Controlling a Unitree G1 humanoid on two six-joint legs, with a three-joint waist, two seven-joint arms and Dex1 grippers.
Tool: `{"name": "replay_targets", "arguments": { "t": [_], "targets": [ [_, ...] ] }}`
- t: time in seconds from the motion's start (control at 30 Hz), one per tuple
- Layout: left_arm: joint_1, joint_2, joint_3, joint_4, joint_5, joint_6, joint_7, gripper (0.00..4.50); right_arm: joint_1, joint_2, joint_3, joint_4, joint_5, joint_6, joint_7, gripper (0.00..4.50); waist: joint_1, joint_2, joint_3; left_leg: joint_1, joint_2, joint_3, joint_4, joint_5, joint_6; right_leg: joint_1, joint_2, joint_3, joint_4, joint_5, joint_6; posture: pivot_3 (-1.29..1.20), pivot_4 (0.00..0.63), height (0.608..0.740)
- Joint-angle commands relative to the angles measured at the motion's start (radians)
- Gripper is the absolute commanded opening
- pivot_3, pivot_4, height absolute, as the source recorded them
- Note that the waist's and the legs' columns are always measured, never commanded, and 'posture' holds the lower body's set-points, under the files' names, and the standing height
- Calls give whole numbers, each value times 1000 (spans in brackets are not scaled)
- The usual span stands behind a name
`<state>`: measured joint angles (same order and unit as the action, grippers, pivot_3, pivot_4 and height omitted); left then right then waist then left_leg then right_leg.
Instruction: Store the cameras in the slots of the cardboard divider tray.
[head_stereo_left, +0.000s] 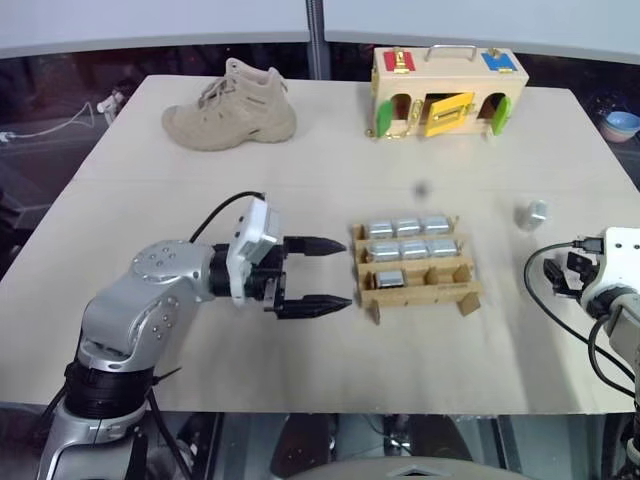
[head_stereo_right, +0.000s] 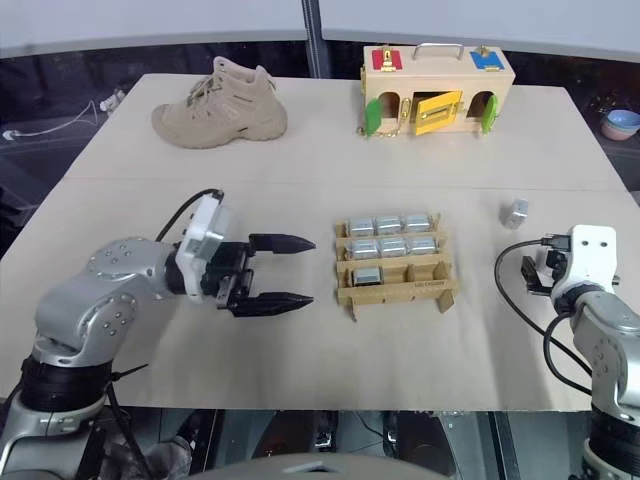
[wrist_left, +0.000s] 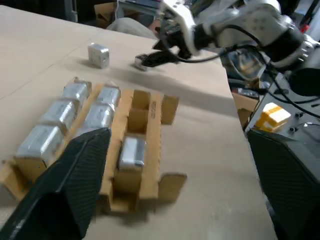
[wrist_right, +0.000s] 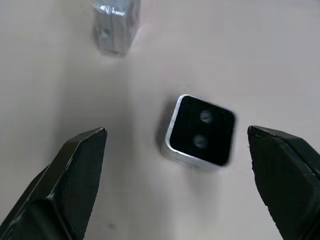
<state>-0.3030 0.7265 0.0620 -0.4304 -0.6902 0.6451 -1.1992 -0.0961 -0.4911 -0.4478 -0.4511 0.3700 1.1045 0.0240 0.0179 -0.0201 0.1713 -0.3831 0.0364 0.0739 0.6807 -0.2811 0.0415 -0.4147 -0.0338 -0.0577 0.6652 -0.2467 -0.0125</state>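
The cardboard divider tray (head_stereo_left: 420, 293) lies at mid-table. Several cameras (head_stereo_left: 407, 226) fill its far and middle rows, and one more camera (head_stereo_left: 389, 279) sits in the left slot of the near row. My left gripper (head_stereo_left: 338, 272) hovers open and empty just left of the tray, pointing at it. Near the table's right edge my right gripper (wrist_right: 176, 130) is open, its fingers either side of a loose camera (wrist_right: 202, 132) lying black face up on the table. Another loose camera (head_stereo_left: 533, 211) lies a little beyond it.
A tan boot (head_stereo_left: 232, 105) lies at the far left of the table. A pale wooden box (head_stereo_left: 445, 90) with coloured latches stands at the far middle. Bare tabletop surrounds the tray, and cables loop beside the right arm.
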Motion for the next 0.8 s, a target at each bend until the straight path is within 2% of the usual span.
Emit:
{"name": "replay_targets", "arguments": {
  "t": [0.03,0.23,0.33,0.43,0.47,0.57,0.67,0.73,0.8],
  "targets": [
    [37,39,61,-45,-17,-51,-13,4450,-50,20,-32,45,-23,7,-29,4500,-5,0,0,0,0,0,0,0,0,0,0,0,0,0,0,0,150,740],
    [67,56,75,-49,-15,-78,9,4450,-94,29,-44,140,-57,-2,-48,4500,-5,0,0,0,0,0,-1,0,0,0,1,0,0,0,0,0,150,740],
    [69,51,76,-50,-21,-83,24,4500,-100,27,-46,154,-64,-18,-42,3660,-6,0,0,0,0,0,-1,0,0,0,0,0,-1,0,0,0,150,740],
    [68,50,71,-48,-30,-81,35,4500,-97,20,-42,161,-69,-18,-35,2272,-6,0,0,0,0,0,-1,0,1,0,0,0,-1,0,0,0,150,740],
    [67,50,70,-48,-36,-75,41,4500,-93,17,-39,159,-71,-17,-32,1940,-6,0,0,0,0,0,-1,0,1,0,1,0,-1,0,0,0,150,740],
    [27,7,71,-48,-73,-12,156,4500,-38,-27,4,87,-87,-83,22,1924,-3,0,0,0,0,0,-1,0,1,0,0,0,-1,0,0,0,150,740],
    [-35,-14,72,-56,-183,174,303,4500,33,-149,119,-84,-104,-272,199,1924,-4,2,1,-1,0,0,-1,-1,2,0,0,0,-1,-1,3,0,150,740],
    [-105,-31,86,-36,-308,337,434,4500,64,-231,184,-212,-87,-443,367,1924,-14,2,1,-1,0,0,-1,-1,2,-1,0,1,-1,-2,5,0,150,740],
    [-201,-32,87,46,-515,511,494,4500,53,-292,236,-325,-14,-488,502,1924,-26,0,2,0,1,0,-1,-1,2,-1,2,1,-1,-2,5,0,150,740]
  ]
}}
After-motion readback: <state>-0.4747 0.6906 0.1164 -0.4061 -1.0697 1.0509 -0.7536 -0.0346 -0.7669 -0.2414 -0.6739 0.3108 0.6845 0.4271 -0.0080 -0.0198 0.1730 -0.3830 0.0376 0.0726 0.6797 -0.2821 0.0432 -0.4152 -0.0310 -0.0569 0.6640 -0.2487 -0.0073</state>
